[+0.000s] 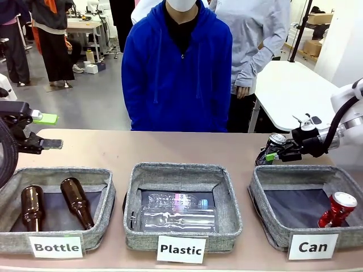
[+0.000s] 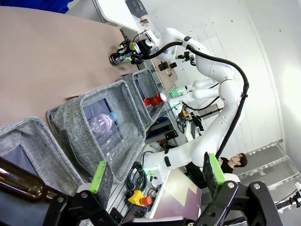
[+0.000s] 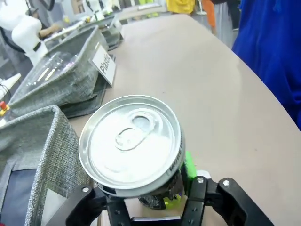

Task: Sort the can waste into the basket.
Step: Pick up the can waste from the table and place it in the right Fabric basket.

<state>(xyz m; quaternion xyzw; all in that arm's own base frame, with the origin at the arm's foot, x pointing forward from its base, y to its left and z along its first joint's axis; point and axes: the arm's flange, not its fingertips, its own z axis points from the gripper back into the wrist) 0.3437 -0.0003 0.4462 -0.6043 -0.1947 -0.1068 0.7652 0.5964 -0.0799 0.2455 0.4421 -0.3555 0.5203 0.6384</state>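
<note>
My right gripper (image 1: 279, 154) is shut on the dark can (image 1: 273, 145), low over the table just behind the back-left corner of the grey basket (image 1: 300, 171) labelled "Can". In the right wrist view the can's silver top (image 3: 129, 143) faces the camera, my gripper (image 3: 150, 200) clamps its body, and the basket's wall (image 3: 54, 155) stands right beside it. The red can (image 1: 337, 208) lies tilted inside that basket at its front right. My left gripper (image 1: 48, 131) hovers open over the far left of the table, holding nothing; its green pads (image 2: 99, 176) stand wide apart.
The "Plastic" basket (image 1: 136, 221) in the middle holds clear bottles (image 1: 176, 211). The "Bottle" basket (image 1: 11, 238) at left holds two brown glass bottles (image 1: 76, 202). A person in a blue hoodie (image 1: 176, 73) stands at the far edge. Bare tabletop lies behind the baskets.
</note>
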